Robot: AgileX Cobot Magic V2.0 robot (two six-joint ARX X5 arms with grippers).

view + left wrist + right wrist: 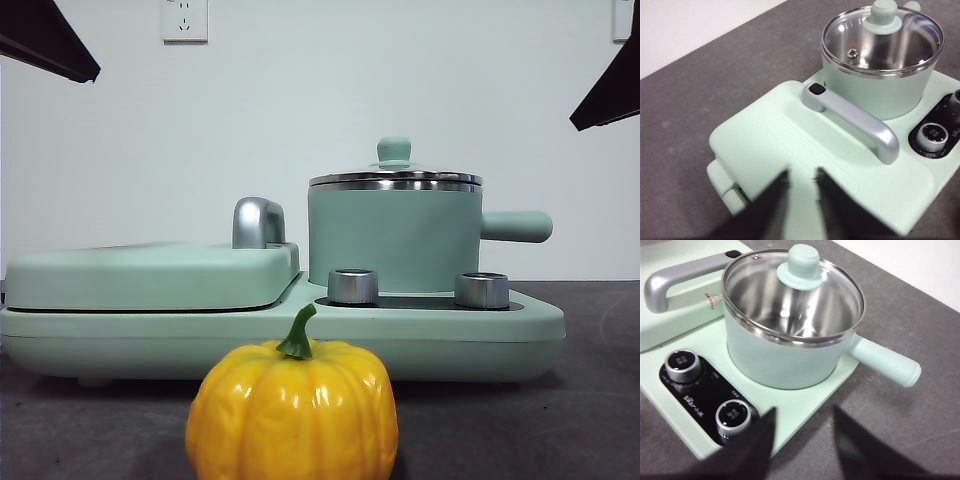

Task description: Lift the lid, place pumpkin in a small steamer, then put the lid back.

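Note:
The pumpkin (292, 412), glossy yellow-orange with a green stem, stands on the dark table at the front. The small steamer (395, 238) is a mint-green pot with a side handle on the cooker's right half; it also shows in the left wrist view (875, 87) and the right wrist view (785, 352). The glass lid (792, 295) with its mint-green knob (394, 151) rests on the pot, also seen in the left wrist view (882, 42). My left gripper (802, 175) is open above the grill cover. My right gripper (804, 415) is open above the table off the cooker's right end.
The mint-green cooker base (450, 325) carries a wide flat grill cover (150, 272) with a steel handle (855, 120) on its left half. Two steel dials (682, 364) sit in front of the pot. A white wall stands behind the table.

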